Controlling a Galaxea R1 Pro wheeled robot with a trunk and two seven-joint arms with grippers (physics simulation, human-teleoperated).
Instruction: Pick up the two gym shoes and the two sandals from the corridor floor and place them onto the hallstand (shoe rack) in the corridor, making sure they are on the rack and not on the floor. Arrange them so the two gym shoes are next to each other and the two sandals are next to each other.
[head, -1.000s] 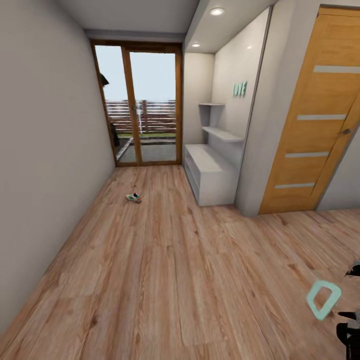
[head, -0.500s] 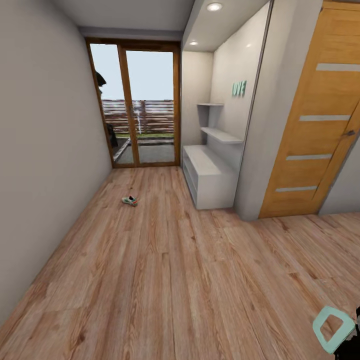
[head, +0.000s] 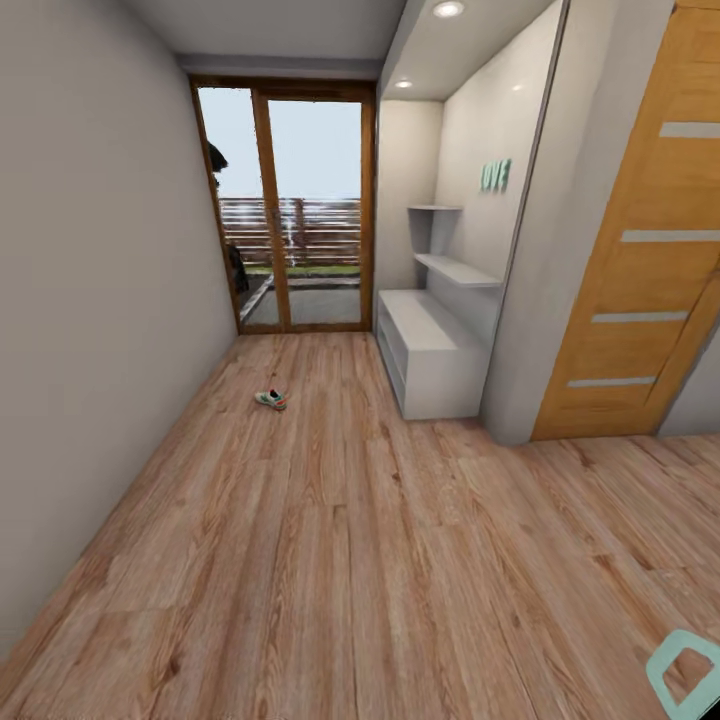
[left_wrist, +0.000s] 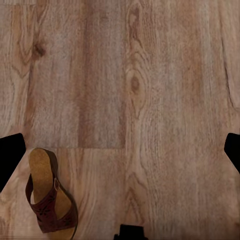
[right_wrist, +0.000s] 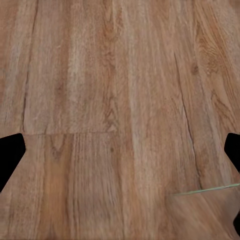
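One gym shoe (head: 270, 399), white with green and a red-orange touch, lies alone on the corridor floor (head: 340, 560) well down the hall, nearer the left wall than the hallstand (head: 432, 352); at this range its pose is hard to read, though it seems to rest on its sole. The hallstand is a low white bench with open shelf levels in an alcove on the right, with two floating shelves on its white back panel. A dark brown sandal (left_wrist: 50, 200) with a tan footbed lies flat, sole down, on the light wood-grain planks.
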